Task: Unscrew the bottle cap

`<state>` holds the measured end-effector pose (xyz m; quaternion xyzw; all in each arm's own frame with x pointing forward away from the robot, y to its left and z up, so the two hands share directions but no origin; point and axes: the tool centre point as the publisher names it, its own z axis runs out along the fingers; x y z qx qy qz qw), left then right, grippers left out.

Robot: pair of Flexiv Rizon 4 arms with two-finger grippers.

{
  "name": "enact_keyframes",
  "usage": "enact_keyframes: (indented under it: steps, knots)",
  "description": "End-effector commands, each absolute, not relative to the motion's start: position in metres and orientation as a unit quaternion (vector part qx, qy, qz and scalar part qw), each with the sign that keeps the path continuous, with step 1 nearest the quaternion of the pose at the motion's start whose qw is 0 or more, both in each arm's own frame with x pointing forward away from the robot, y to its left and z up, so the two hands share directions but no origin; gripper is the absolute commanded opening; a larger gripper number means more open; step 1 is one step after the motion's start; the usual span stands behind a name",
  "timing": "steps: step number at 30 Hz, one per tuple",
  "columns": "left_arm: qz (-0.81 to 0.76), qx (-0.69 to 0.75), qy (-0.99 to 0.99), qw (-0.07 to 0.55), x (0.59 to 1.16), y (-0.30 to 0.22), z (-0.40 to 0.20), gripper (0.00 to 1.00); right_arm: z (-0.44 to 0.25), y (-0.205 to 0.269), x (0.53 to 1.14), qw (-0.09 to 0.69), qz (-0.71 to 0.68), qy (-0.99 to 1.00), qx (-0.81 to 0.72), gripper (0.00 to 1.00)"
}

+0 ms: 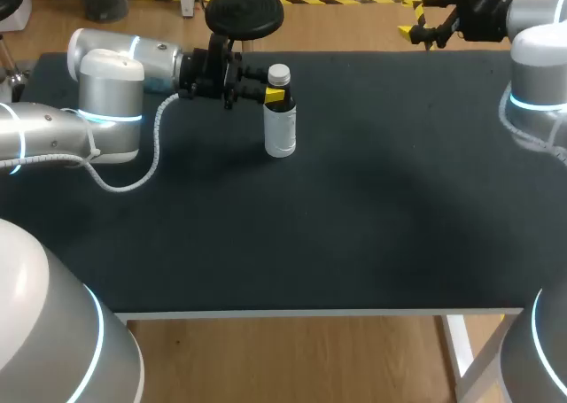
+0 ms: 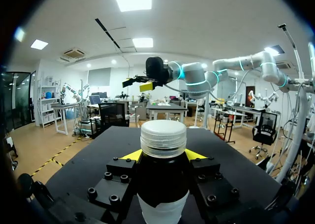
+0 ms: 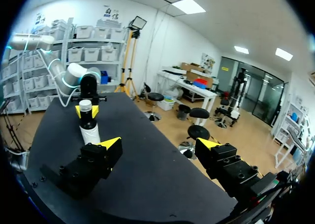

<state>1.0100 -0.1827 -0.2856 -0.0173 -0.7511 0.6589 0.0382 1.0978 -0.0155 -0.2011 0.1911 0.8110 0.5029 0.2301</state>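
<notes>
One bottle (image 1: 281, 128), white cap (image 1: 279, 73) on, upright on our black bench (image 1: 354, 217), near the middle. Our left gripper (image 1: 273, 91): fingers clamped on its dark shoulder below the cap. Our right gripper (image 1: 416, 22): fingers spread wide, holding nothing, at the far right edge.

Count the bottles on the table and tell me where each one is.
1. The bottle stands upright on the table, near its middle, gripped near the neck by the left gripper. Nothing seems hidden.
</notes>
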Motion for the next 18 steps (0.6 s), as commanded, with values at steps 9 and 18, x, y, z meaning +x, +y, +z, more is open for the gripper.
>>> enact_keyframes:
  steps: [9,18]
  knots:
    - [0.659,-0.019,-0.751,0.040,1.012,-0.183,-0.287,0.00,-0.207,0.010,1.109,0.087,0.504,0.854,0.096,1.00]
    - [0.659,-0.019,-0.751,0.040,1.012,-0.183,-0.287,0.00,-0.208,0.036,1.097,0.068,0.494,0.864,0.066,1.00]
